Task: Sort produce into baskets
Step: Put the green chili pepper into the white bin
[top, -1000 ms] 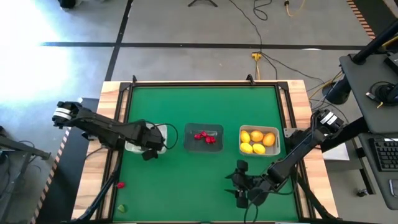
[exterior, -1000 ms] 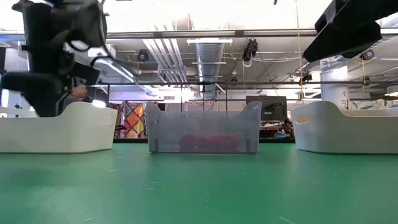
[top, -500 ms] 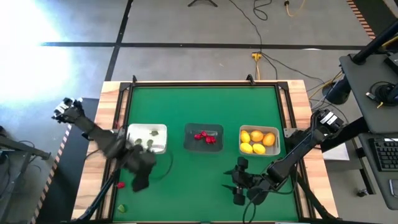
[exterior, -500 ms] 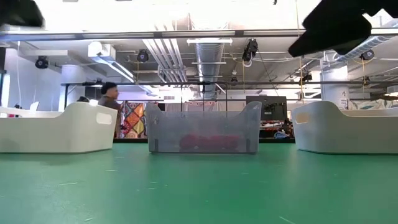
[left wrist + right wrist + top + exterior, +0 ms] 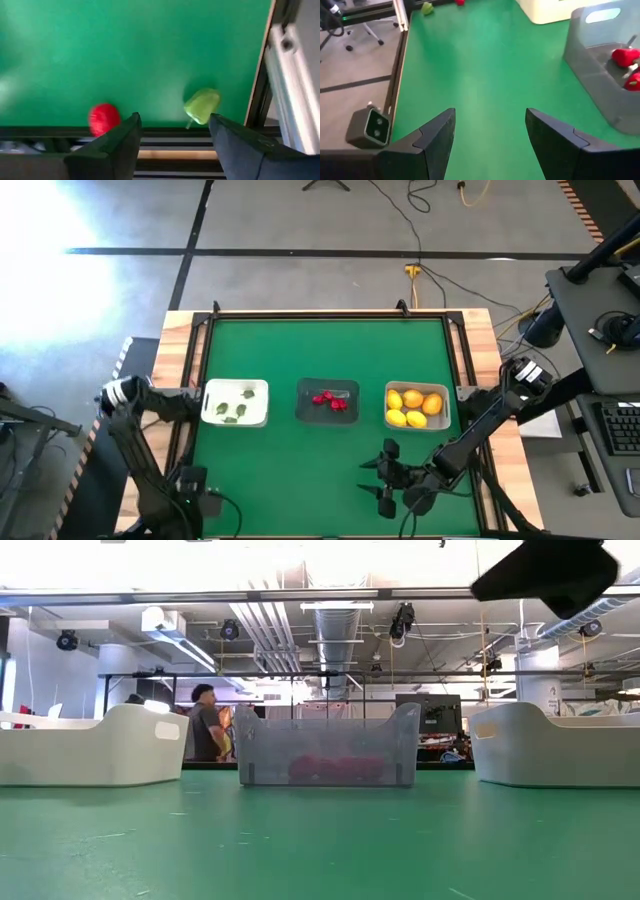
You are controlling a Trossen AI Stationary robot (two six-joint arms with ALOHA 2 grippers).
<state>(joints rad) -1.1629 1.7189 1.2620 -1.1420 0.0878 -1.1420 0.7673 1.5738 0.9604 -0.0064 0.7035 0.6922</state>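
Note:
Three baskets stand in a row across the table's middle. The white one [image 5: 256, 408] holds green bits, the dark grey one [image 5: 305, 412] red bits, and the pale one [image 5: 417, 385] yellow and orange fruits [image 5: 413, 406]. My left gripper [image 5: 172, 135] is open above the near-left corner [image 5: 200, 502]. A green bit [image 5: 202, 105] and a red bit [image 5: 104, 118] lie on the mat just beyond its fingertips, untouched; my arm hides them in the high view. My right gripper [image 5: 385, 480] is open and empty [image 5: 490, 135], near the front edge, below the pale basket.
The table's raised rail [image 5: 260, 95] runs close beside the two loose bits at the corner. The right wrist view shows open green mat [image 5: 485, 70] between my right gripper and the dark basket [image 5: 600, 75]. A person [image 5: 208, 725] stands in the room behind the table.
My left gripper has swung away from the white basket toward the table's near-left corner and now hangs over the two loose bits there. The baskets have stayed put.

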